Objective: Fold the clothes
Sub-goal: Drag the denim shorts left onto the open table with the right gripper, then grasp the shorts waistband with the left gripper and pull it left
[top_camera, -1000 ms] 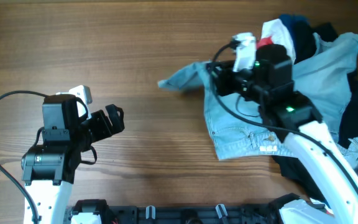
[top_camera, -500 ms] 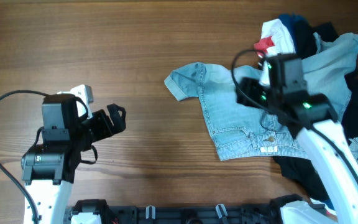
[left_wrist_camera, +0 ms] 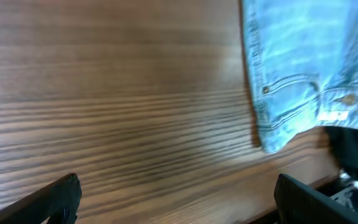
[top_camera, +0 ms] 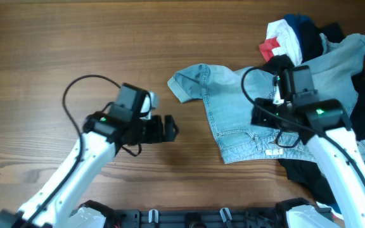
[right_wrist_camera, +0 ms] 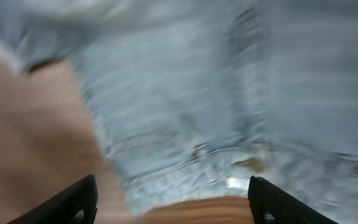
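Progress looks close to nil: no fold is made yet. Jeans (top_camera: pixel 239 120) lie crumpled and half spread on table (top_camera: pixel 75 50), abt 3 o'clock from centre, with the waistband toward 6 o'clock and one hem poking out toward 10 o'clock. Their 3 o'clock side rides up on the heap (top_camera: pixel 363 111) of red, white, navy and black garments at the table's 2–3 o'clock edge, all unsorted. Right gripper (right_wrist_camera: pixel 173 198) hangs over the waistband area w/ jaws wide and nothing between them; that view is blurred, so I can't tell if it touches cloth. Left gripper (top_camera: pixel 168 128) is over bare wood at 9 o'clock of the jeans, jaws at full spread and empty. Left to do, I'd judge: pull the jeans clear & flat, fold them, then do every other garment.
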You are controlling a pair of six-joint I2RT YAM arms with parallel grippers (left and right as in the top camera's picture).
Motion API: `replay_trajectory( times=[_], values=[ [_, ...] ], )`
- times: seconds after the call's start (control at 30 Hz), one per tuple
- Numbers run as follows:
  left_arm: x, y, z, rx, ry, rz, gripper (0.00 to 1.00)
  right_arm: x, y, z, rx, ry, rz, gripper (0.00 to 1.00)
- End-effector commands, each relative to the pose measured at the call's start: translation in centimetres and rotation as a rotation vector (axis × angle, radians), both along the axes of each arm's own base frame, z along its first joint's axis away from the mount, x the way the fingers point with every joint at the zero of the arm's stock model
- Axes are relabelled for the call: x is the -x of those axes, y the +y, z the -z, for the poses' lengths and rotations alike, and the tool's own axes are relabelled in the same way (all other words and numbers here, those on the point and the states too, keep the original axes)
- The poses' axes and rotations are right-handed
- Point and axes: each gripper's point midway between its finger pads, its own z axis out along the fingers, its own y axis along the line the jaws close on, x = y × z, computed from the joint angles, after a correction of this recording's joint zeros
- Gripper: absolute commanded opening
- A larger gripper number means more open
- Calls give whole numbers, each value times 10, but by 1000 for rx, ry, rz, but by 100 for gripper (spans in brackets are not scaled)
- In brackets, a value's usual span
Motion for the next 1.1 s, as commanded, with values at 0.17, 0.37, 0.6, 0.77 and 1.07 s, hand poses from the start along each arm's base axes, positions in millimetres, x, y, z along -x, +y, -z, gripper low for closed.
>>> replay_trajectory(
  times=[0.17, 0.37, 0.6, 0.77, 1.07],
  values=[
    [-19, 60, 16, -169, 47, -271, 100, 53, 67, 103, -165, 308, -195, 79],
    [-31, 114, 17, -158, 91, -474, 100, 62, 69, 141, -18, 342, -174, 81],
    [-29, 125, 18, -162, 109, -511, 100, 58, 71, 173, 64, 369, -181, 74],
    [-28, 126, 18, -163, 111, -511, 100, 68, 74, 186, 68, 431, -195, 17],
    [-28, 126, 18, -163, 111, -511, 100, 50, 123, 135, -141, 374, -349, 4]
  ],
)
